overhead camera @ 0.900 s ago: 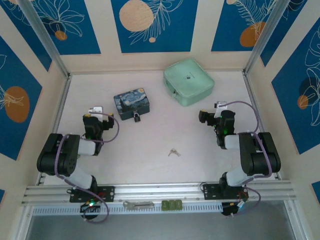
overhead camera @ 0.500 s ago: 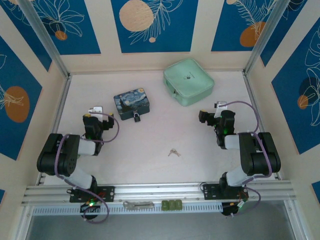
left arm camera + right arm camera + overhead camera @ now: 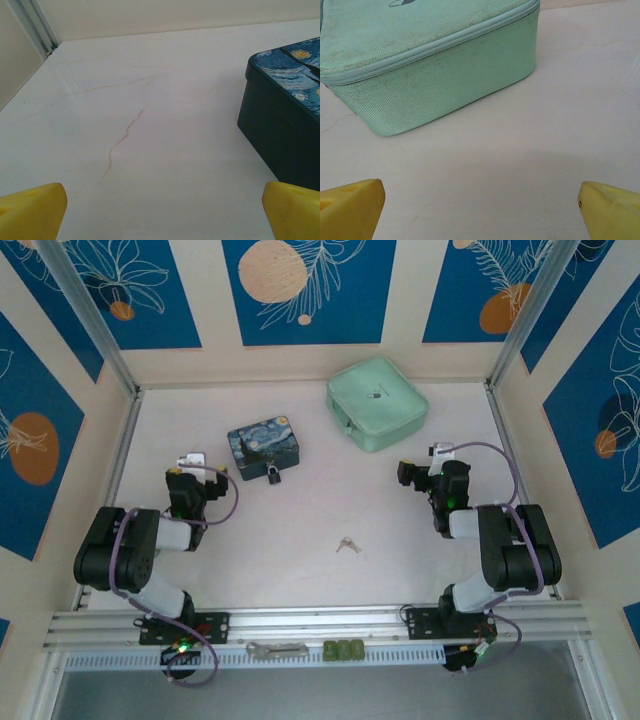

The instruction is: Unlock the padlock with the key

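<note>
From my console, the landmark is the blue-and-yellow painted Starry Night tin box [image 3: 263, 447], which sits on the pale, faintly veined tabletop [image 3: 300, 570]. The tiny dark squarish padlock [image 3: 272, 476] with its thin silvery shackle sits right against the tin's near edge, touching it. It is too small in the overhead view for me to tell whether the shackle is closed, though it looks hooked to the tin's front.

The small pair of silvery keys on a ring [image 3: 347, 545] lies flat on the table, nearer to the arm bases than the tin and off to its right, well apart from the padlock. Nothing is touching it.

My left gripper [image 3: 161, 210] sits low over the table just left of the tin. Its yellow fingertips [image 3: 30, 210] are spread wide, with bare tabletop between them, so it holds nothing. In the left wrist view, the tin's dark side wall rises at the right edge.

My right gripper [image 3: 480, 207] is well to the right of the tin, also fully spread and empty-handed. It faces a mint-green zippered fabric case [image 3: 435, 75] that lies right of the tin and farther back.

A flat grey metal tool [image 3: 277, 648] rests on the aluminium rail at the near edge, well in front of the tin.
</note>
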Available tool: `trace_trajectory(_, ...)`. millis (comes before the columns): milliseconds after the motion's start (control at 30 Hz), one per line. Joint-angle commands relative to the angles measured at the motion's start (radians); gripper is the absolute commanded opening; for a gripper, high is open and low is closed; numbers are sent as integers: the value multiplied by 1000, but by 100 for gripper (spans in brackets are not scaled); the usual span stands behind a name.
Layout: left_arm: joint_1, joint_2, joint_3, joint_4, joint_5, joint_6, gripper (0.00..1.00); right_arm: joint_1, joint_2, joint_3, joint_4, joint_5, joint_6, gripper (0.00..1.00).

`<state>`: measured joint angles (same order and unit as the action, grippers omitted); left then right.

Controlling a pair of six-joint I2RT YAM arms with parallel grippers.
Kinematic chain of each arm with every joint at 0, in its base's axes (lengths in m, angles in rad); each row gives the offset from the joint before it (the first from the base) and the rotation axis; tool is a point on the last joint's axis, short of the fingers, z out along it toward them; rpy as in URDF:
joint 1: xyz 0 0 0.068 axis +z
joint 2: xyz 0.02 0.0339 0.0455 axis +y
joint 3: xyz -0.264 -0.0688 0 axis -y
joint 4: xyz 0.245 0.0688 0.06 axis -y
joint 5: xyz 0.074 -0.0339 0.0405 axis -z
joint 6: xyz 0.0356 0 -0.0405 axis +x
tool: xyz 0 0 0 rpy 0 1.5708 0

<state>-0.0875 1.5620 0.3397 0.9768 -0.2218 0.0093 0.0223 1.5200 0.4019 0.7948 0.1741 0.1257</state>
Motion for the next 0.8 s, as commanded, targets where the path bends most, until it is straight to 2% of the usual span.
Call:
trace_trajectory(0,-19,-68,30,-73,-27,24,99,43,-82,38,-79,62,-52,100)
trace_trajectory(133,-67,-223,87,-283,-125,52,99,121,-199,131,-321,219,-52,99)
trace_trajectory(167,-79,-262,94,-296,-148,37,99,140,-227,162,-399,241,-30,98)
trace_trajectory(233,-87,-334,114,-344,-125,-42,99,169,-263,228,-577,247,49,94)
trace_trajectory(367,-113,-429,212,-590,-40,-285,99,242,-285,365,-963,196,268,89)
trace_trajectory(467,-166,-453,229,-665,52,-444,99,339,-265,423,-1191,141,371,84)
trace_trajectory(567,-253,-450,226,-702,117,-537,100,456,-250,434,-1314,42,375,75)
trace_trajectory(667,-325,-444,221,-765,100,-589,99,594,-219,453,-1406,-66,318,69)
trace_trajectory(700,-335,-443,213,-767,98,-613,99,642,-204,467,-1442,-58,302,69)
trace_trajectory(767,-336,-441,189,-755,96,-653,99,746,-149,513,-1551,32,285,69)
